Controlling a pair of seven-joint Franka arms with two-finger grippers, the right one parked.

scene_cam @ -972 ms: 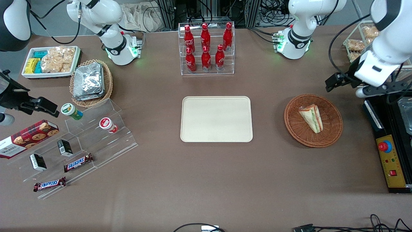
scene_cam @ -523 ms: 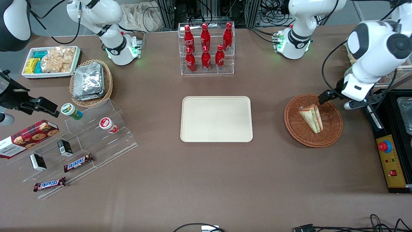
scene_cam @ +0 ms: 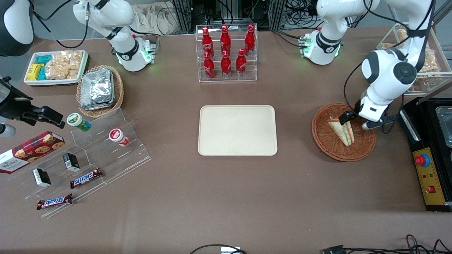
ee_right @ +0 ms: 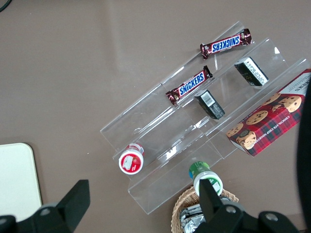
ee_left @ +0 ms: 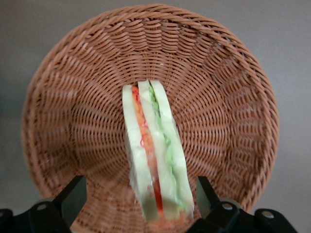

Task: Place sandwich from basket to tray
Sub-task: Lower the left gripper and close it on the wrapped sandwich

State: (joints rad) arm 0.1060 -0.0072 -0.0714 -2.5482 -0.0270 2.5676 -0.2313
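While the claw [ee_left: 138,199] hangs wide open with a finger on each side of the sandwich [ee_left: 154,155] in the basket [ee_left: 233,82], it is reaching to grab, so next it should lower its open fingers around the sandwich, squeeze gently, then lift toward the tray [scene_cam: 237,130].

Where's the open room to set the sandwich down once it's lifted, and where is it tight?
The tray is bare across its whole surface, with open tabletop between it and the basket. It is tight only at the pick: the gripper hangs open over the basket, fingers either side of the sandwich. The bottle rack stands farther from the front camera than the tray, apart from it.
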